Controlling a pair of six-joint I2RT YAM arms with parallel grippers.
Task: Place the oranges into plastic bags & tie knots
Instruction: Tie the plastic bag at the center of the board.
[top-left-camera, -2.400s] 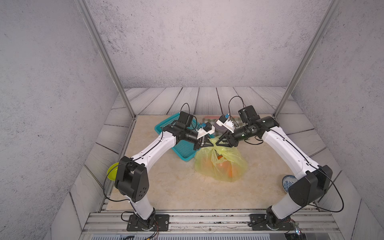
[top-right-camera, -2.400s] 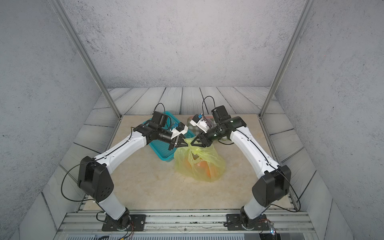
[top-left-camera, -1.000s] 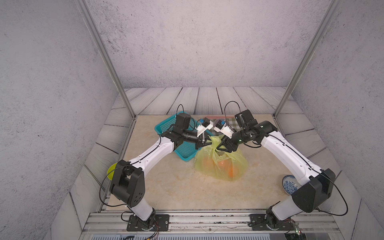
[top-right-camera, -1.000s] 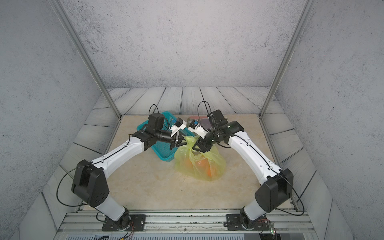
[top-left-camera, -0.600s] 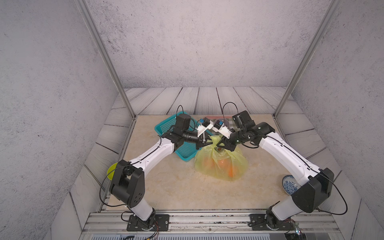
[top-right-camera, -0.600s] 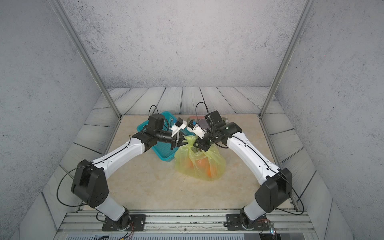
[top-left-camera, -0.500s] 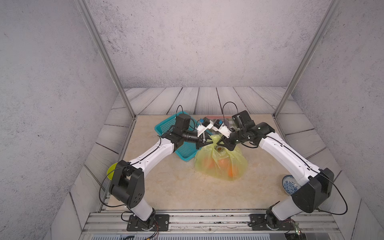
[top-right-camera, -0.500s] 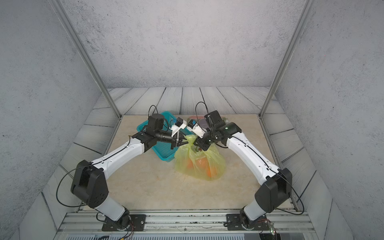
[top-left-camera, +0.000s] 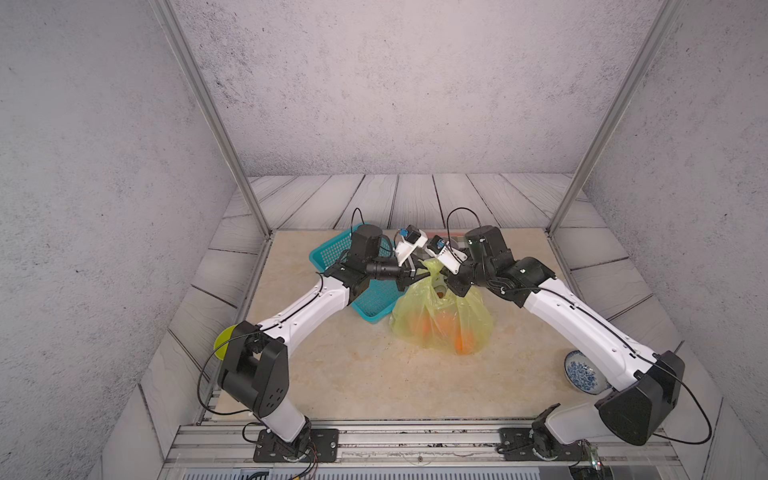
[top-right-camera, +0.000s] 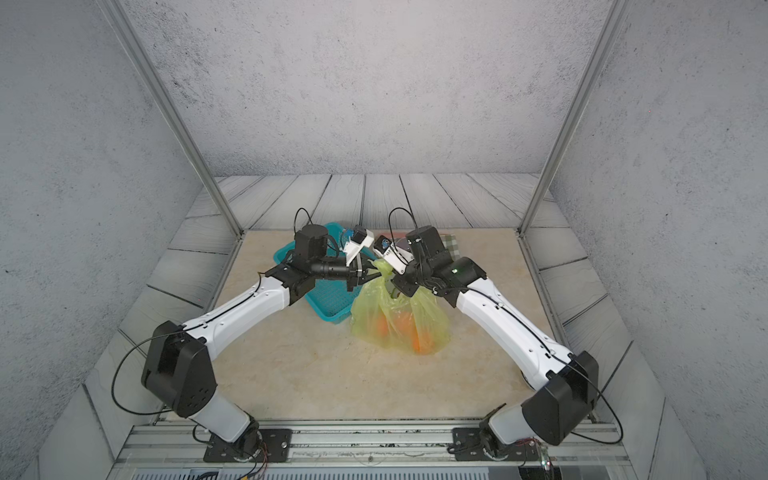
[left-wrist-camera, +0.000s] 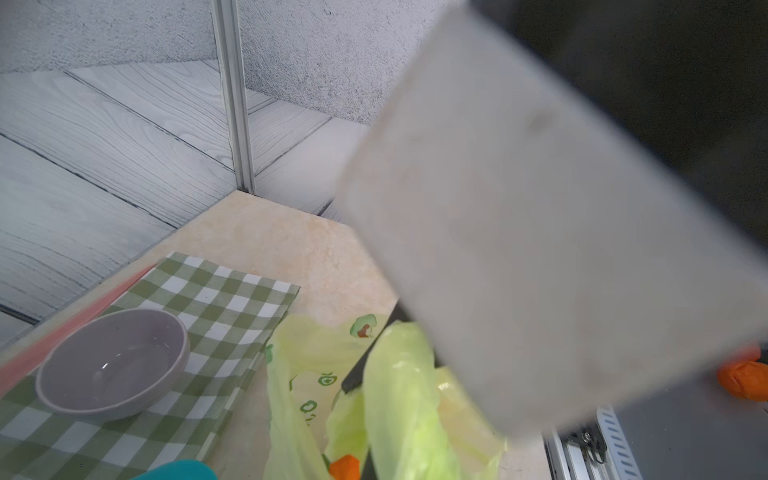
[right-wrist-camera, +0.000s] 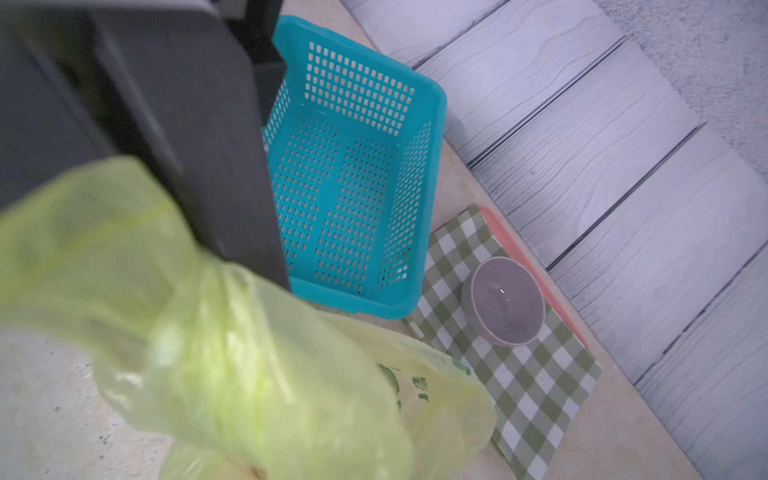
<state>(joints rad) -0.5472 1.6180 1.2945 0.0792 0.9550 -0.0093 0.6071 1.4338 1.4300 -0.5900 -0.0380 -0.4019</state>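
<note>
— How are the end effectors set?
— The left end effector is pressed together, pinching the gathered top of the thin translucent yellow-green plastic bag. The right end effector is clamped on it from the opposite side.
— And the fruit?
— Round orange-red oranges show through the bag, which sits on the beige tabletop just beside the teal mesh plastic basket.

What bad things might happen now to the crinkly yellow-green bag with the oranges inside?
1. The left gripper and right gripper both pinch the top of the thin yellow-green plastic bag. Pulling apart too hard might tear it.
2. A handle could slip free, so no knot would form.
3. The bag sits beside the teal mesh basket. A sideways tug might tip it and shake the round oranges about.
</note>
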